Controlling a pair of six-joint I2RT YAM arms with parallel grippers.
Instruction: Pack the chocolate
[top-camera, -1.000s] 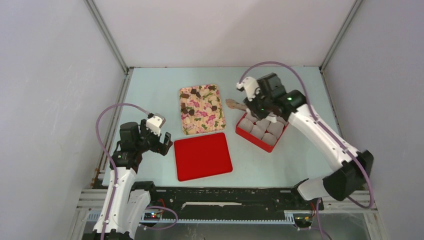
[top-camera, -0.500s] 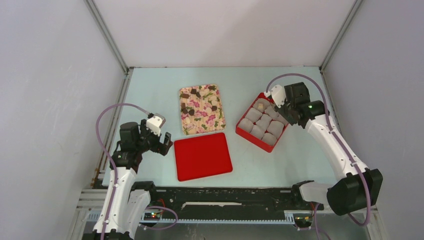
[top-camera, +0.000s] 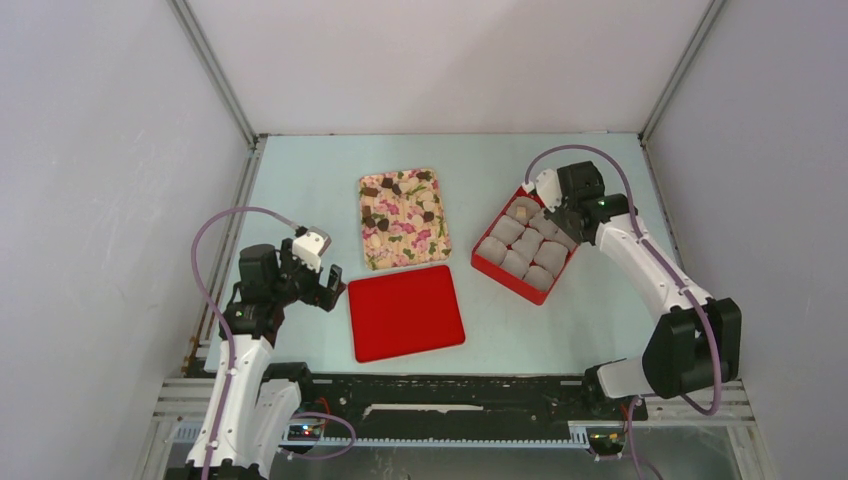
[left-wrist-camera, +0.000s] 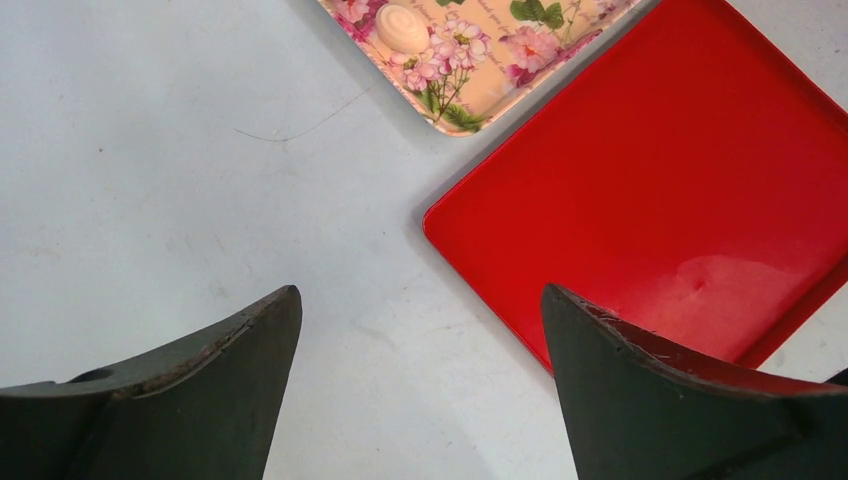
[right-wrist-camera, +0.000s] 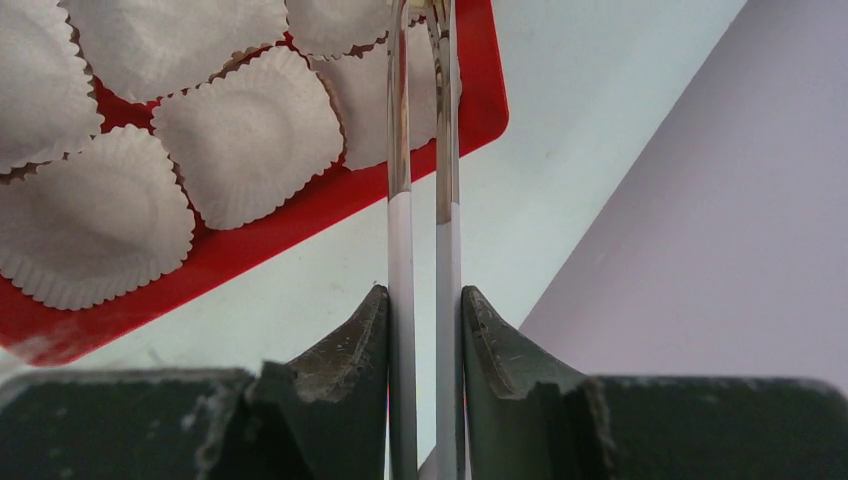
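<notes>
Several dark chocolates (top-camera: 384, 190) lie on the floral tray (top-camera: 404, 244). A pale one (left-wrist-camera: 402, 28) shows in the left wrist view on that tray (left-wrist-camera: 470, 90). One pale tan chocolate (top-camera: 519, 211) sits in the far paper cup of the red box (top-camera: 507, 276). My right gripper (top-camera: 556, 206) hovers at the box's far right side, shut on metal tongs (right-wrist-camera: 398, 200) whose tips reach over the empty paper cups (right-wrist-camera: 248, 135). In its wrist view the gripper (right-wrist-camera: 425, 300) clamps both tong arms. My left gripper (left-wrist-camera: 420, 295) is open and empty over bare table, left of the red lid (left-wrist-camera: 680, 180).
The flat red lid (top-camera: 405, 311) lies in front of the floral tray. White walls enclose the table on three sides, with the right wall (right-wrist-camera: 720, 220) close beside the box. In the top view my left gripper (top-camera: 325, 288) hangs just left of the lid.
My right gripper swung with the tongs from the tray side of the box to its far right side. A pale chocolate now shows in the far cup. The left arm has not moved.
</notes>
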